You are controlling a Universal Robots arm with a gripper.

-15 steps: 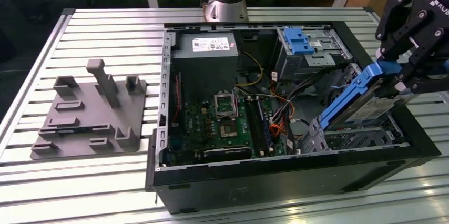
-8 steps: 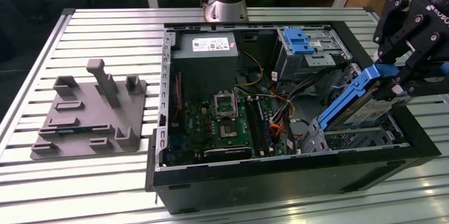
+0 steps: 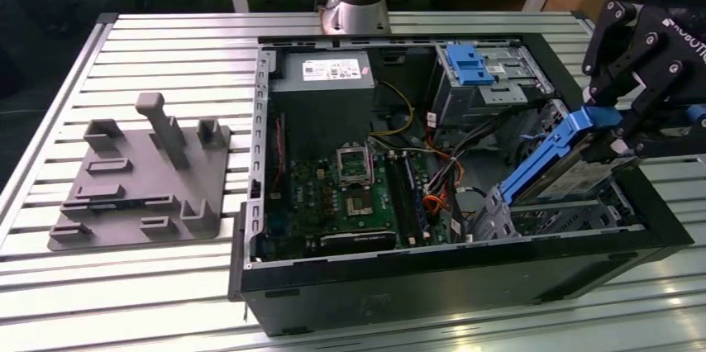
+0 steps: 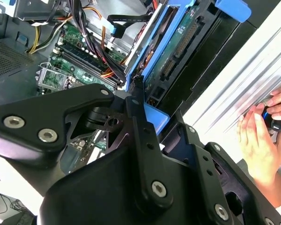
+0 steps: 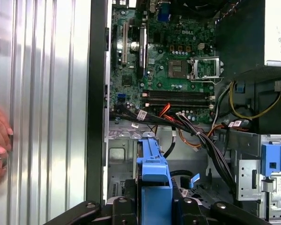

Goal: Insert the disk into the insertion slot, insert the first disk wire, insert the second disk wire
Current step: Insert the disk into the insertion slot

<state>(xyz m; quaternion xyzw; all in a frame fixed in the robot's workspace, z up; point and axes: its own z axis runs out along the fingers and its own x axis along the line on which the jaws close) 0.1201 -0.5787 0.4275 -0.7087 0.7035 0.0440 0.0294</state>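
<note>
1. Closest up in the first wrist view, the claw (image 5: 153, 192) is pinching the disk (image 5: 154, 164) by its bright blue carrier frame, pressed on it from both sides.
2. From the exterior view, the disk hangs tilted. Its upper end is in the claw's grip and its lower end slopes down toward the exterior view's left.
3. Right below the claw sits the insertion slot (image 3: 563, 218), a silvery perforated cage in the corner of the open computer case (image 3: 441, 286). The disk's lower end reaches the cage's top, but I cannot tell whether it has entered.
4. Just beyond the claw, a bundle of black and orange wires (image 5: 196, 136) crosses between the disk and the motherboard (image 5: 178, 61).
5. Behind the claw stands the taller metal bay (image 3: 474, 63) with its blue latch, and the grey power-supply box (image 3: 336, 67) lies farther off.
6. Beside the claw, outside the case wall, a person's hand (image 4: 260, 140) rests on the ribbed table (image 3: 155, 46).
7. Well apart from the claw, toward the exterior view's left, a grey fixture plate (image 3: 132, 178) lies on the table.
</note>
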